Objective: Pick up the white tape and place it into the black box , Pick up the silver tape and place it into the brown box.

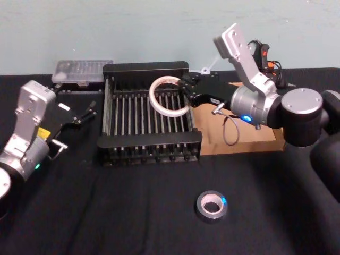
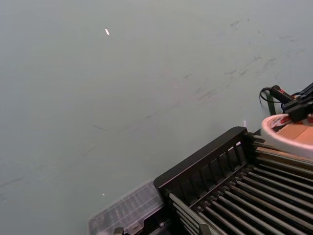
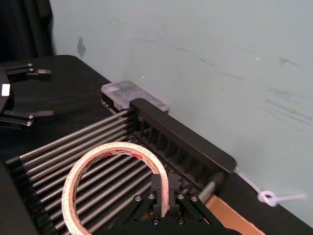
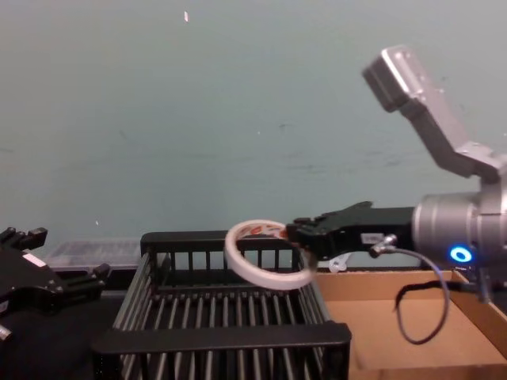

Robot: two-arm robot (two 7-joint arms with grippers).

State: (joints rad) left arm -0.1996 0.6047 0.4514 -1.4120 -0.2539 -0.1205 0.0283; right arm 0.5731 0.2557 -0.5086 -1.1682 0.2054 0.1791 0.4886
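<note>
While the right gripper (image 1: pixel 187 91) hangs over the black slatted plastic crate (image 1: pixel 150 146), it is clenched on the rim of the flat wide white roll of tape (image 1: pixel 169 96), the fingers pinching the ring's wall from inside and outside, as the right wrist view shows. The roll sits tilted in the air above the crate's far right part, clear of the bars below; in the chest view it hangs above the crate's top rim, not yet inside. Judgement: the step in hand is the drop into the crate. To do it well, lower the roll nearer the bars before letting go, keep it inboard of the crate's right wall so it cannot tip over onto the shallow brown cardboard tray (image 1: pixel 249 144) lying just right of the crate, then release and lift straight up so the fingers do not drag the ring. A tilted ring may roll or bounce on the slats; a low release should limit that. The small thick grey-silver roll of duct tape (image 1: pixel 212 206) lies flat on the black table (image 1: pixel 133 212), in front of the crate toward its right corner, untouched. The left gripper (image 1: pixel 79 113) is idle, left of the crate, its fingers spread apart and holding nothing.
</note>
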